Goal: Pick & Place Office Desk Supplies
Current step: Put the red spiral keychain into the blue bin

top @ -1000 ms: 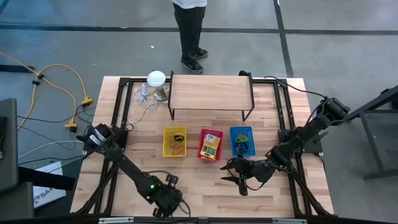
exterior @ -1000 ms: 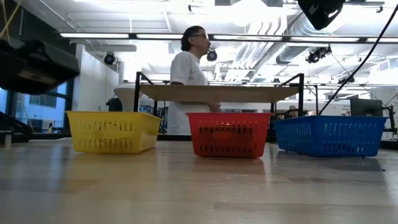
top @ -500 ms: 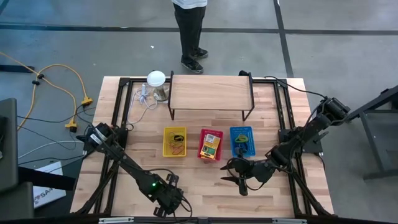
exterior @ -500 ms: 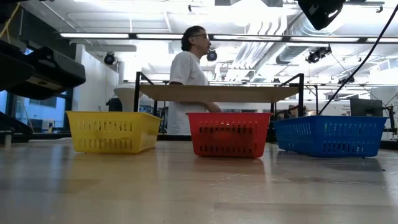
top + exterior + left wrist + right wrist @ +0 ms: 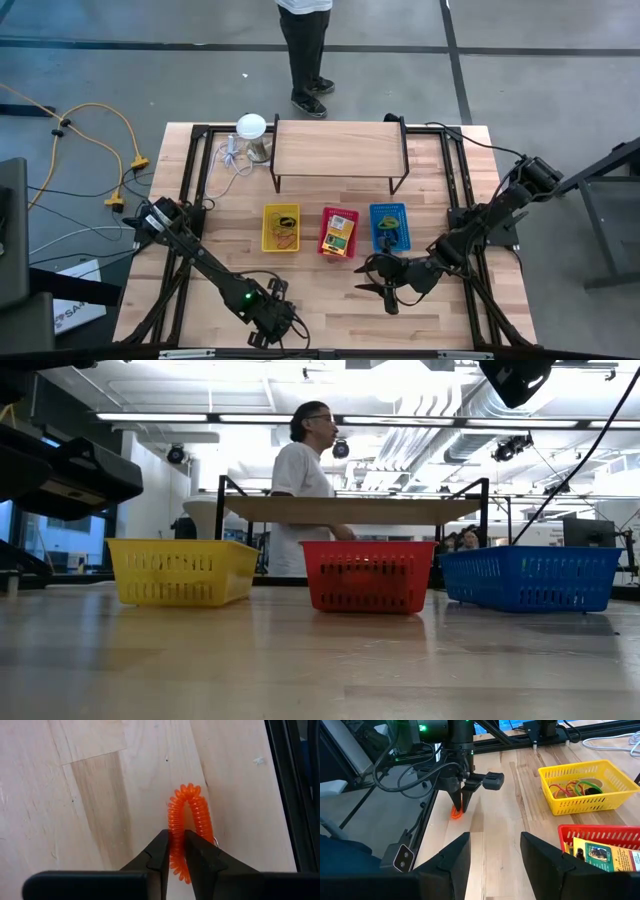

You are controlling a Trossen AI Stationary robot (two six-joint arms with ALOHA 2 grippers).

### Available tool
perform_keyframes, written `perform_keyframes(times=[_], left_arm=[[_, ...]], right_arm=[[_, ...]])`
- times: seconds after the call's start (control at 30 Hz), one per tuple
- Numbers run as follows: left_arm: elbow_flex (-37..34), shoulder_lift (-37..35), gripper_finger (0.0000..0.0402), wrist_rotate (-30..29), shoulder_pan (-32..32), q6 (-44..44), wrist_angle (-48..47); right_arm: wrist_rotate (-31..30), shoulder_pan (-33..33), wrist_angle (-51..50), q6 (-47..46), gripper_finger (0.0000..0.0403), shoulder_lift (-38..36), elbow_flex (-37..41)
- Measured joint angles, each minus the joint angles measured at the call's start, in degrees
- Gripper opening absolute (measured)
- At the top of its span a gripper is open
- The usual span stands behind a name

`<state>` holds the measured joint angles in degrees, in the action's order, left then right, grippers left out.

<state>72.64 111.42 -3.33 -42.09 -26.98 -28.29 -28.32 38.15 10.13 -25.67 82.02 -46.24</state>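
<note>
An orange coil band (image 5: 189, 815) lies doubled into a narrow loop on the wood near the table's near edge, left of the middle. My left gripper (image 5: 177, 840) stands over it, pointing steeply down, and is shut on one strand; the right wrist view shows the gripper (image 5: 461, 806) and the coil (image 5: 456, 813) from the side. My right gripper (image 5: 492, 855) hangs open over the table's near right part (image 5: 386, 290), holding nothing. Coloured rubber bands (image 5: 572, 786) lie in the yellow basket (image 5: 281, 228). Yellow-and-green card boxes (image 5: 600, 855) lie in the red basket (image 5: 338, 232). My left gripper pinches one strand of the coil's loop (image 5: 175, 827) between its two fingers, toward one end of the loop. The other strand (image 5: 201, 822) lies outside one finger. The fingers come from above, slanting down, and lie along the loop. The coil rests on the table.
A blue basket (image 5: 389, 226) stands right of the red one. Behind the baskets are a wooden shelf on a black frame (image 5: 340, 150) and a white round-topped object with a cable (image 5: 250, 128). A person (image 5: 305, 50) stands at the far edge. A black frame rail (image 5: 292, 795) runs close beside the coil.
In the low view the dark bulk of my left arm at the picture's left has shifted a little. Neither arm has changed place on the table, and the baskets stand as before.
</note>
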Motion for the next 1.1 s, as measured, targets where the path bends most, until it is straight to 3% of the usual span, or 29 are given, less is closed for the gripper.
perform_keyframes(times=[0.87, 1.1], left_arm=[[-0.2, -1.7, 0.0036, -1.7, 0.9, 0.8, -0.1], [-0.2, -2.5, 0.0035, -3.0, 2.9, 4.8, 0.0]], right_arm=[[0.0, 0.0, 0.0, 0.0, 0.016, 0.0, 0.0], [0.0, 0.0, 0.0, -0.2, 0.016, 0.0, 0.0]])
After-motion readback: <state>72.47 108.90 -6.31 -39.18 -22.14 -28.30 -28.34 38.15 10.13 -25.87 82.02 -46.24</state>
